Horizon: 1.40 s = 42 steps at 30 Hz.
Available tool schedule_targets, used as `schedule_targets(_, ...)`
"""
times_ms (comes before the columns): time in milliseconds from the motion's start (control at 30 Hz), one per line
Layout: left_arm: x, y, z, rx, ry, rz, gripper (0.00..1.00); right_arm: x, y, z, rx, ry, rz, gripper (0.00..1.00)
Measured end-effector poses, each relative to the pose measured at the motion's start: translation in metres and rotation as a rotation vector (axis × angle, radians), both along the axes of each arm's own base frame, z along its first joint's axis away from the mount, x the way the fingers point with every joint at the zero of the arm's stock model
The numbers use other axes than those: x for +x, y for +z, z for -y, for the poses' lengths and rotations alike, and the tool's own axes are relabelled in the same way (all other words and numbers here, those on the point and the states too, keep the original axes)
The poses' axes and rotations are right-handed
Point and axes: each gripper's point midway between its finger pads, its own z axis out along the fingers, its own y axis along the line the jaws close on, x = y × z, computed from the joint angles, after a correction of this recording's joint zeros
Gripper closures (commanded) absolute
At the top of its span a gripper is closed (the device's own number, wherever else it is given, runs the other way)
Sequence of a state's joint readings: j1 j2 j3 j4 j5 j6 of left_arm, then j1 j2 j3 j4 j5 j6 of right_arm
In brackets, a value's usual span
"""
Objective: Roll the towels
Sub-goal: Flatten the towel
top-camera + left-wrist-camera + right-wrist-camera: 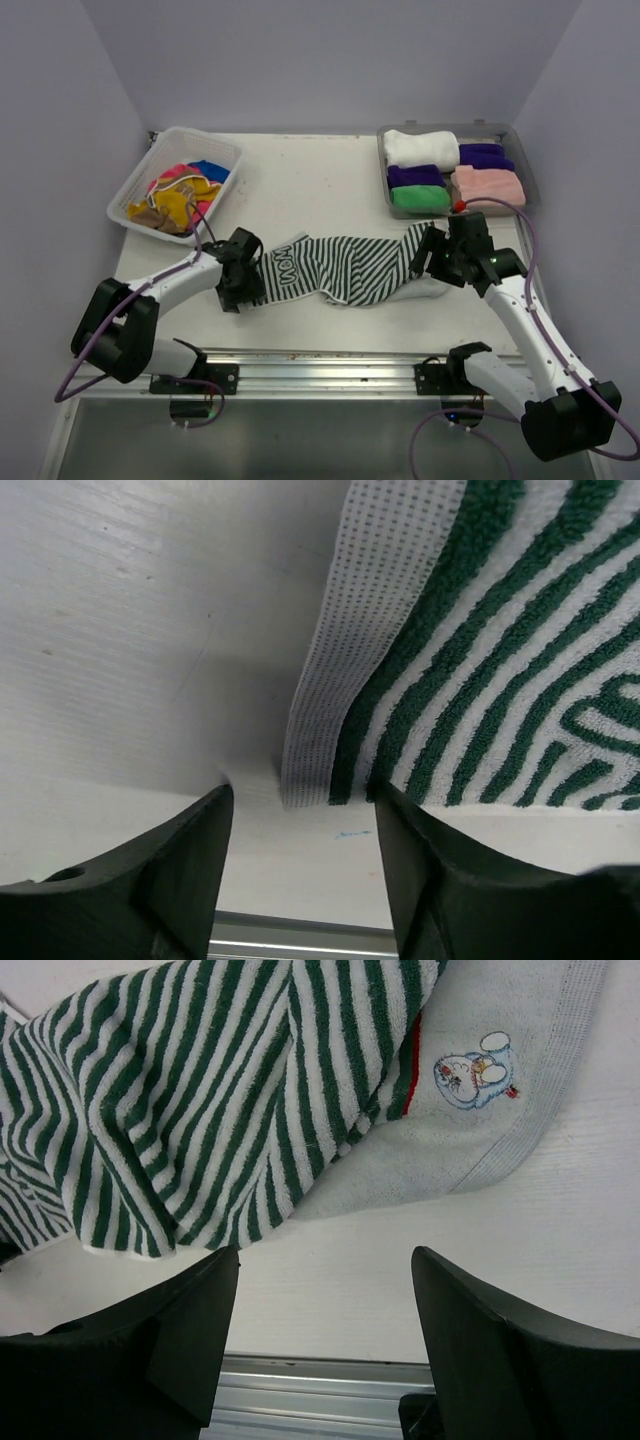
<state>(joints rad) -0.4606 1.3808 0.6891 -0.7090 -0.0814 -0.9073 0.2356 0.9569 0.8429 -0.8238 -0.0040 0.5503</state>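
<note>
A green-and-white striped towel point(345, 268) lies spread and rumpled across the table between my two grippers. My left gripper point(240, 272) is open at its left end; in the left wrist view point(300, 830) the towel's near corner point(310, 780) lies just beyond the gap between the fingers. My right gripper point(432, 258) is open at the towel's right end; in the right wrist view point(325, 1305) the striped towel point(200, 1110) and its plain pale part with a small cartoon print point(478, 1068) lie just past the fingers, untouched.
A white lattice basket point(176, 182) at the back left holds loose pink, yellow, blue and brown towels. A grey tray point(520, 150) at the back right holds rolled white, purple, green and pink towels. A metal rail point(320, 362) runs along the near edge.
</note>
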Motion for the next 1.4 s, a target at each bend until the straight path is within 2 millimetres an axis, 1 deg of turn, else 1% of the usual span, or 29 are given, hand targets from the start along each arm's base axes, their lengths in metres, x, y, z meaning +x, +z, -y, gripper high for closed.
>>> schedule_targets(133, 0.004, -0.001, 0.005, -0.019, 0.007, 0.0, 1.0, -0.001, 0.001, -0.002, 0.011, 0.008, 0.001, 0.26)
schedule_targets(267, 0.017, 0.004, 0.011, -0.028, -0.005, 0.028, 1.0, -0.002, -0.002, -0.002, 0.012, 0.007, -0.004, 0.27)
schedule_targets(333, 0.03, 0.018, 0.012, -0.022, -0.002, 0.075, 1.0, -0.007, -0.011, -0.002, 0.013, 0.001, -0.024, 0.27)
schedule_targets(400, 0.051, 0.045, 0.015, -0.046, 0.007, 0.169, 1.0, -0.014, -0.026, -0.004, 0.015, 0.0, -0.061, 0.27)
schedule_targets(467, 0.074, 0.081, 0.016, -0.079, 0.02, 0.284, 1.0, -0.025, -0.043, -0.01, 0.021, 0.003, -0.103, 0.27)
schedule_targets(533, 0.092, 0.111, 0.017, -0.104, 0.032, 0.372, 1.0, -0.035, -0.06, -0.018, 0.03, 0.013, -0.136, 0.27)
schedule_targets(600, 0.104, 0.132, 0.018, -0.121, 0.031, 0.433, 1.0, -0.046, -0.077, -0.026, 0.04, 0.019, -0.174, 0.29)
schedule_targets(667, 0.106, 0.138, 0.019, -0.124, 0.022, 0.448, 1.0, -0.049, -0.087, -0.031, 0.053, 0.007, -0.189, 0.3)
schedule_targets(733, 0.104, 0.135, 0.017, -0.113, 0.01, 0.432, 1.0, -0.047, -0.096, -0.032, 0.052, -0.019, -0.2, 0.31)
schedule_targets(933, 0.101, 0.132, 0.015, -0.097, -0.01, 0.421, 1.0, -0.019, -0.107, -0.033, 0.037, -0.099, -0.157, 0.34)
schedule_targets(1067, 0.102, 0.133, 0.015, -0.093, -0.024, 0.422, 1.0, -0.009, -0.117, -0.031, 0.015, -0.137, -0.155, 0.45)
schedule_targets(1100, 0.103, 0.133, 0.016, -0.092, -0.027, 0.422, 1.0, -0.005, -0.117, -0.031, 0.012, -0.148, -0.148, 0.48)
schedule_targets(1133, 0.105, 0.135, 0.016, -0.093, -0.029, 0.423, 1.0, -0.001, -0.118, -0.031, 0.012, -0.155, -0.135, 0.56)
schedule_targets(1167, 0.107, 0.136, 0.017, -0.096, -0.029, 0.425, 1.0, 0.002, -0.119, -0.032, 0.01, -0.162, -0.129, 0.59)
schedule_targets(1200, 0.11, 0.138, 0.018, -0.099, -0.03, 0.427, 1.0, 0.006, -0.12, -0.031, 0.006, -0.173, -0.122, 0.67)
schedule_targets(1233, 0.111, 0.139, 0.019, -0.102, -0.033, 0.428, 1.0, 0.01, -0.12, -0.031, 0.003, -0.179, -0.114, 0.89)
schedule_targets(1267, 0.113, 0.141, 0.02, -0.105, -0.035, 0.43, 1.0, 0.012, -0.121, -0.03, -0.005, -0.183, -0.111, 0.97)
schedule_targets(1300, 0.114, 0.142, 0.02, -0.107, -0.036, 0.432, 1.0, 0.014, -0.121, -0.03, -0.012, -0.19, -0.112, 1.0)
schedule_targets(1367, 0.117, 0.147, 0.02, -0.117, -0.043, 0.44, 1.0, 0.017, -0.118, -0.027, -0.033, -0.2, -0.11, 1.0)
schedule_targets(1400, 0.12, 0.15, 0.02, -0.122, -0.041, 0.446, 1.0, 0.02, -0.113, -0.025, -0.043, -0.203, -0.101, 1.0)
